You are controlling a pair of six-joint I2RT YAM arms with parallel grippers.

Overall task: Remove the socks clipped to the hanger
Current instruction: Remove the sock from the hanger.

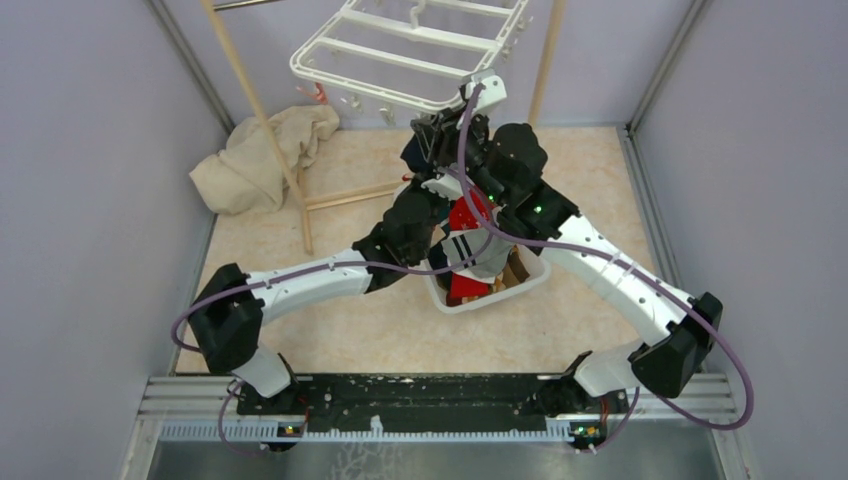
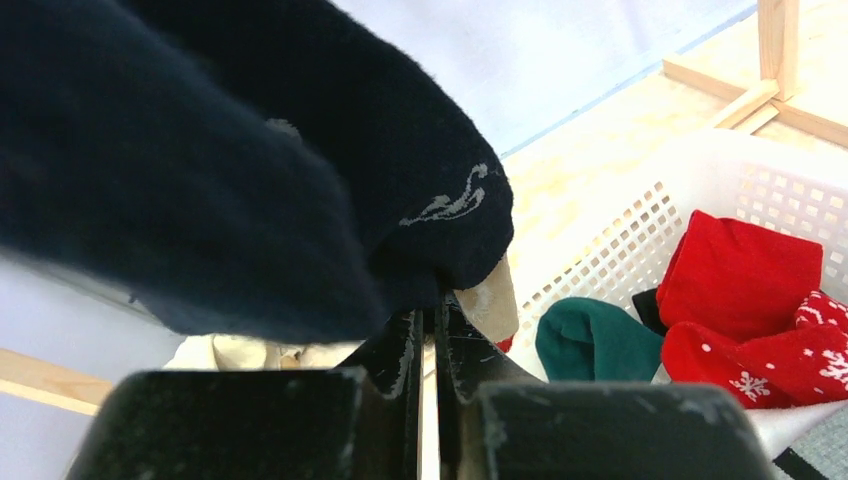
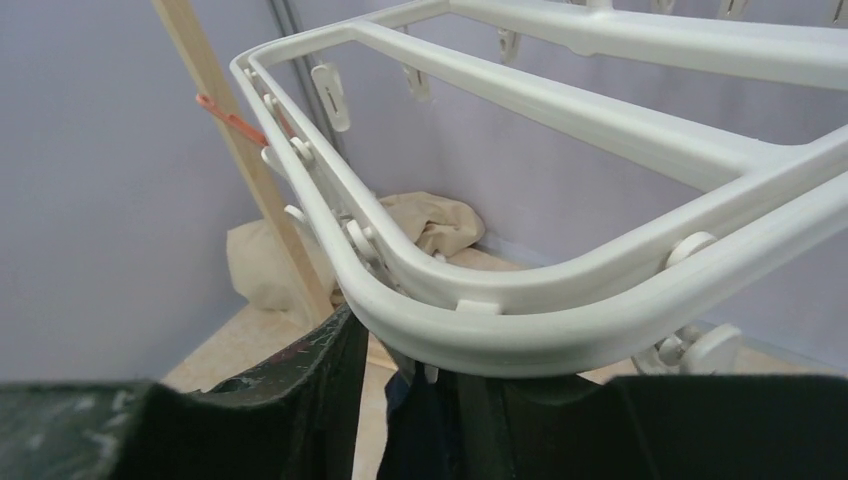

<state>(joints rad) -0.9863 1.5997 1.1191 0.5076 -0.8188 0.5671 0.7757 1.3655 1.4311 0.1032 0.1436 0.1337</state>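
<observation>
Nearest you, the white slatted plastic basket (image 1: 480, 305) sits on the pale mottled surface (image 1: 380, 330) between the two arms. It holds loose red fabric socks (image 2: 745, 270), some with white snowflakes, a dark green sock (image 2: 590, 340) and a grey sock with dark stripes (image 1: 468, 250). Just beyond and above the basket, your left claw (image 2: 430, 300) is clamped on a dark navy fabric sock (image 2: 250, 150), its fingers almost together with only a thin slit between them; the sock fills the upper part of the left wrist view. Your right claw (image 3: 400, 385) sits directly under the rounded corner of the white plastic rectangular hanger (image 3: 560, 300), with navy fabric showing between its fingers; you cannot tell whether it grips anything. Small white clips (image 3: 330, 95) dangle from the hanger's bars. Farthest back, light wooden poles (image 3: 240, 170) stand beside a crumpled beige cloth (image 1: 260, 155) heaped at the lilac wall.
</observation>
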